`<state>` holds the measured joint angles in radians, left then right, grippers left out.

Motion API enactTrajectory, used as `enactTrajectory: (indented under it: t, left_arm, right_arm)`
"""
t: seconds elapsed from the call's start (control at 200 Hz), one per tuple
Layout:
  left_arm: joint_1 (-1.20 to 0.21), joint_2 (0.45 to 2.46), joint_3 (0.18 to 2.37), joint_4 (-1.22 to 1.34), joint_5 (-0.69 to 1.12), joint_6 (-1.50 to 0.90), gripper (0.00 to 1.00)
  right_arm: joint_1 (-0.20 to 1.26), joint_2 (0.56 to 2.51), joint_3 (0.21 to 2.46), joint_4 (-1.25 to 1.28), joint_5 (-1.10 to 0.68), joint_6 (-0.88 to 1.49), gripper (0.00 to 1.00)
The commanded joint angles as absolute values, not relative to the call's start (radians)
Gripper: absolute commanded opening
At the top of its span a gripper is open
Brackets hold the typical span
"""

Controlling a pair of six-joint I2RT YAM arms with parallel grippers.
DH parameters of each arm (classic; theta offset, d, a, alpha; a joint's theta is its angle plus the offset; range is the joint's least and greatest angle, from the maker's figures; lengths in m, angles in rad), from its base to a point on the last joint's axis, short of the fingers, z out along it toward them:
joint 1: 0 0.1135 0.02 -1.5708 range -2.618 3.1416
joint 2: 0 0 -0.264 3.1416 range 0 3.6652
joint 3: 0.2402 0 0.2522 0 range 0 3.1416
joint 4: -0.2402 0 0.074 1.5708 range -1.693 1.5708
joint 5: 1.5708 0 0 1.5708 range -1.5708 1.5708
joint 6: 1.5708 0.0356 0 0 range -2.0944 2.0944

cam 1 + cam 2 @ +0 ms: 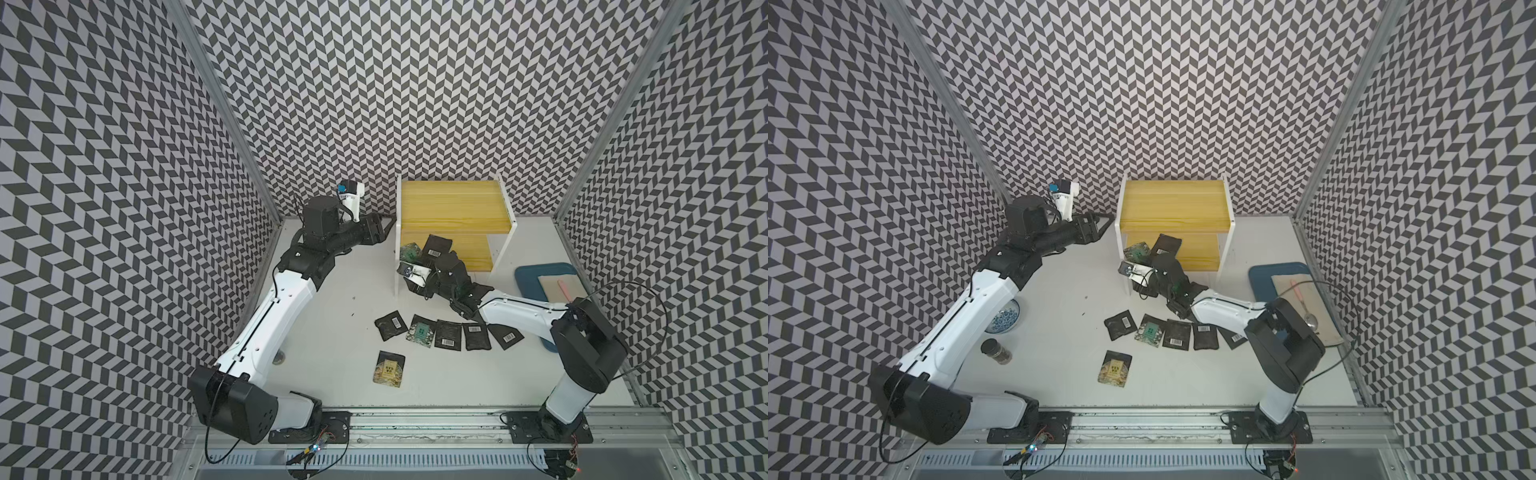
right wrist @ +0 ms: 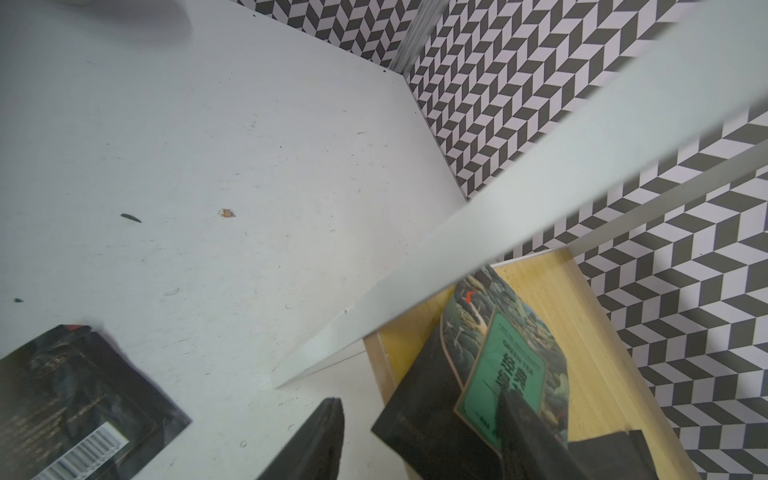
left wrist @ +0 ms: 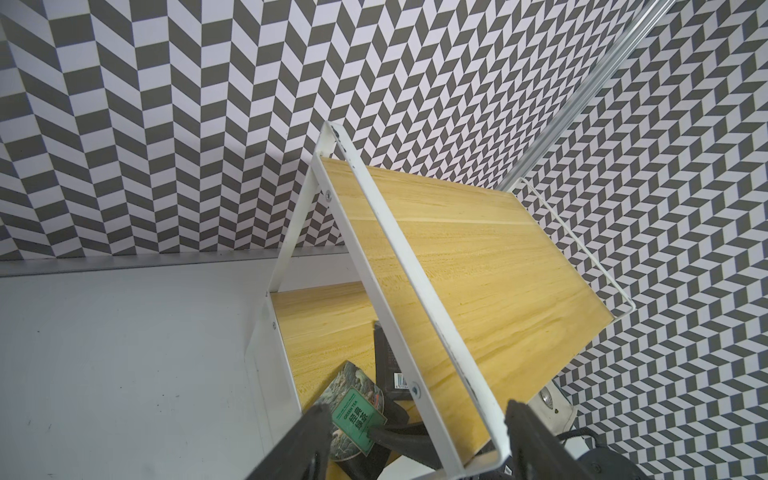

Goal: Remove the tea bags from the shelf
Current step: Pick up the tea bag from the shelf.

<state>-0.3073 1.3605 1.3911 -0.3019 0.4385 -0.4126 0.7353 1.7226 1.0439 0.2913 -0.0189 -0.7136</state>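
The shelf (image 1: 453,203) stands against the back wall, and two tea bags lie on its lower board. One is green-faced (image 2: 511,361), the other black with a barcode (image 1: 436,246). My right gripper (image 2: 417,399) is open astride the green-faced bag's overhanging corner, one finger on its face and the other over the table. My left gripper (image 3: 415,407) is open at the shelf's left side panel (image 3: 415,332), holding nothing. Several tea bags lie in a row on the table (image 1: 449,335), and a gold-faced one (image 1: 390,369) lies nearer the front.
A dark blue tray (image 1: 1262,282) holding a beige cloth and a pink-handled spoon sits right of the shelf. A blue-white bowl (image 1: 1007,320) and a small jar (image 1: 995,351) stand beside my left arm. Patterned walls close in three sides.
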Motion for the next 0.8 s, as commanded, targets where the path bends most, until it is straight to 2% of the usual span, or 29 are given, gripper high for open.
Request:
enactTrajectory:
  t: [0.0, 0.225, 0.396, 0.551, 0.796]
  left_arm:
    - [-0.301, 1.363, 1.397, -0.295, 0.431, -0.405, 0.69]
    - [-0.299, 1.362, 1.39, -0.29, 0.434, -0.411, 0.69]
    - [-0.298, 1.356, 1.384, -0.288, 0.435, -0.413, 0.69]
    - [-0.297, 1.353, 1.374, -0.284, 0.436, -0.416, 0.69]
    - [-0.298, 1.346, 1.373, -0.282, 0.439, -0.419, 0.69]
  right_arm:
    - [0.736, 1.716, 1.022, 0.304, -0.019, -0.69, 0.58]
    - [0.739, 1.711, 0.996, 0.308, 0.008, -0.678, 0.4]
    - [0.744, 1.687, 0.977, 0.316, 0.019, -0.664, 0.33]
    - [0.747, 1.667, 0.973, 0.308, 0.035, -0.667, 0.18]
    - [0.755, 1.634, 0.963, 0.299, 0.05, -0.671, 0.07]
